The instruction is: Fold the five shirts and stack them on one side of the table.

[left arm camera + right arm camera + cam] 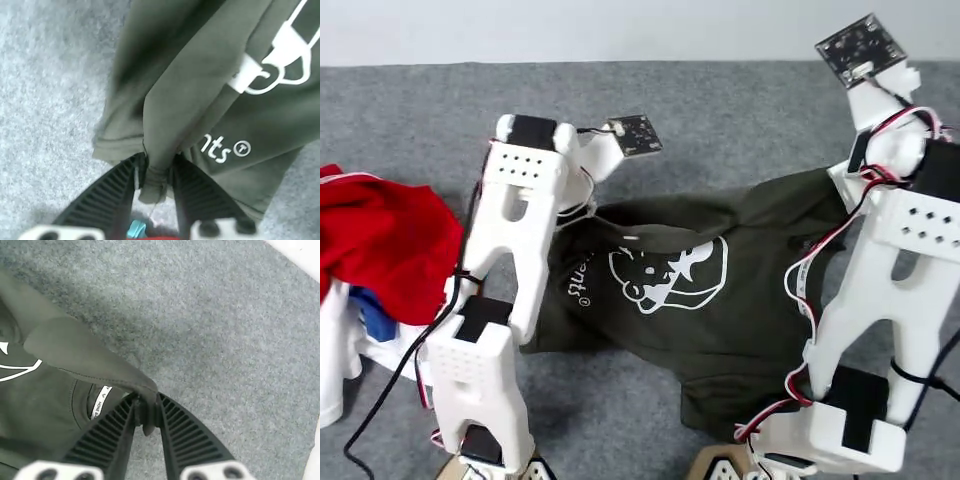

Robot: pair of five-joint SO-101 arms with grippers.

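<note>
left arm: stretched forward, jaws pinching dark shirt | right arm: stretched forward, jaws pinching same shirt

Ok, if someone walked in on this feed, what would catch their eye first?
The dark green shirt with a white cartoon print, spread mid-table and pinched at two edges: the left gripper beside the lettering, the right gripper near the collar. Then the red shirt heaped on other clothes at the high view's left edge.

four garments: one dark green shirt, one red shirt, one white garment, one blue garment. two grippers: left gripper, right gripper. one table.
</note>
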